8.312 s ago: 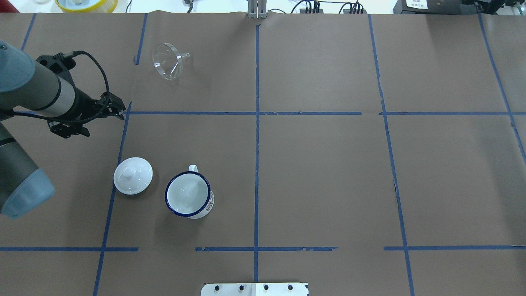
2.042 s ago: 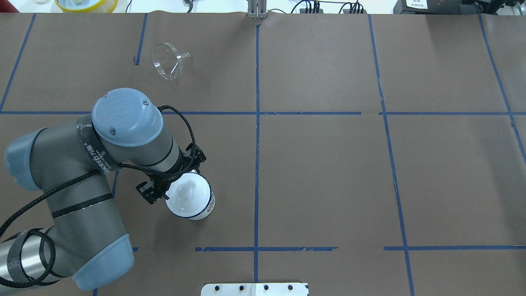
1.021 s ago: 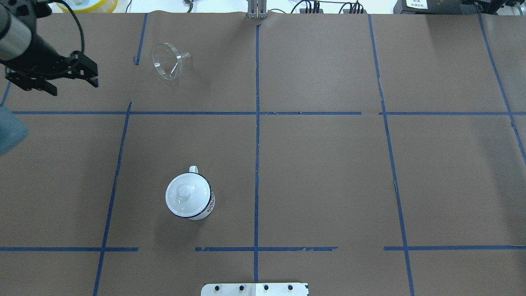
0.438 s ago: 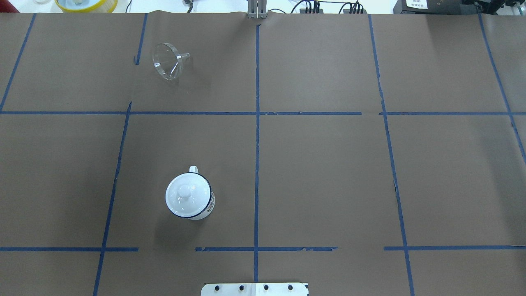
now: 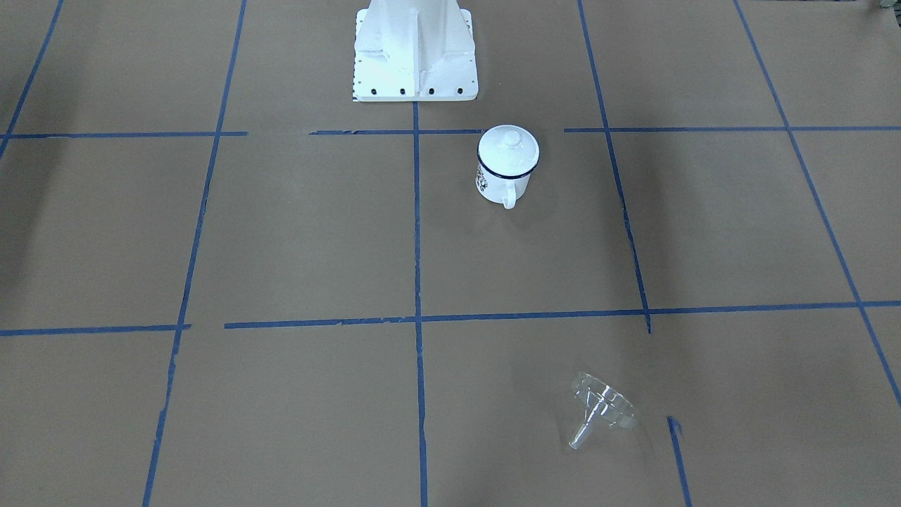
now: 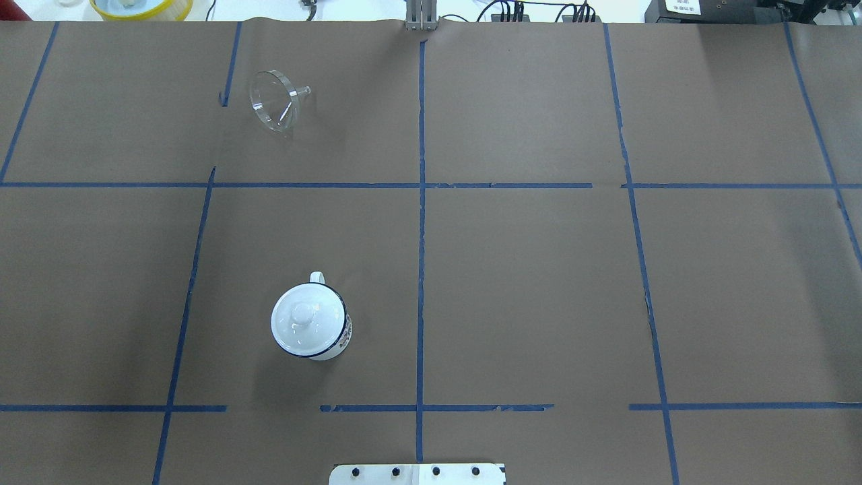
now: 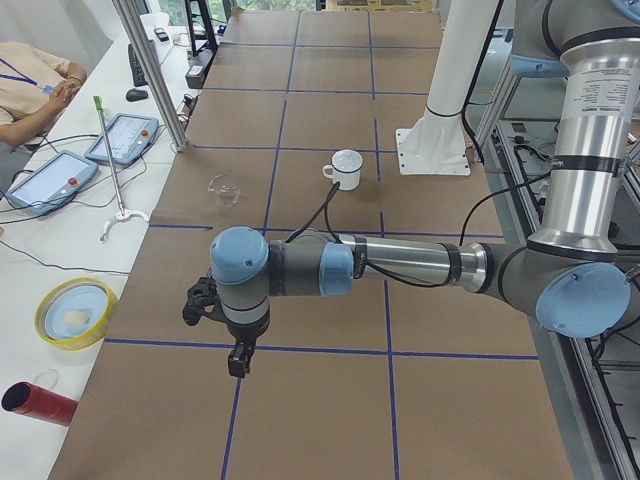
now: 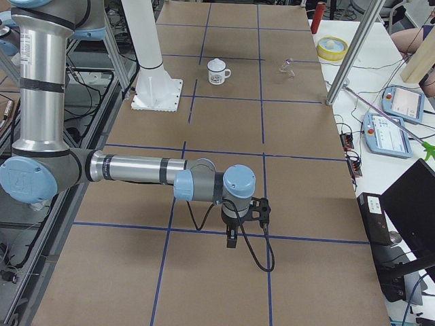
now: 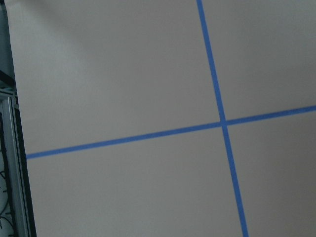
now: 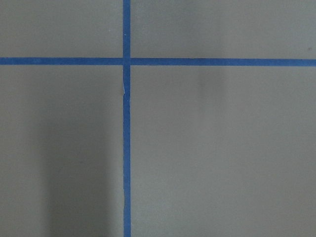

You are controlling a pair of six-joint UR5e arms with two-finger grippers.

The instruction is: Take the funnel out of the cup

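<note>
The clear funnel [image 6: 273,101] lies on its side on the brown paper at the far left of the table, well apart from the cup; it also shows in the front view [image 5: 602,408]. The white cup [image 6: 342,337] with a dark blue rim stands upright, its handle [image 5: 509,201] away from the robot. A white domed lid [image 6: 306,325] with a knob sits on its mouth. My left gripper [image 7: 239,360] and right gripper [image 8: 232,239] show only in the side views, each hanging well above the table. I cannot tell whether either is open or shut.
The robot's white base plate [image 6: 417,473] is at the near edge. A yellow bowl [image 7: 75,312], a red cylinder [image 7: 35,400], teach pendants [image 7: 125,137] and an operator [image 7: 30,80] are beside the table. Both wrist views show brown paper and blue tape, the left one also the table's edge.
My left arm set the white lid on the cup, then drew back to the far left and left the overhead view. The funnel and cup have not moved.
</note>
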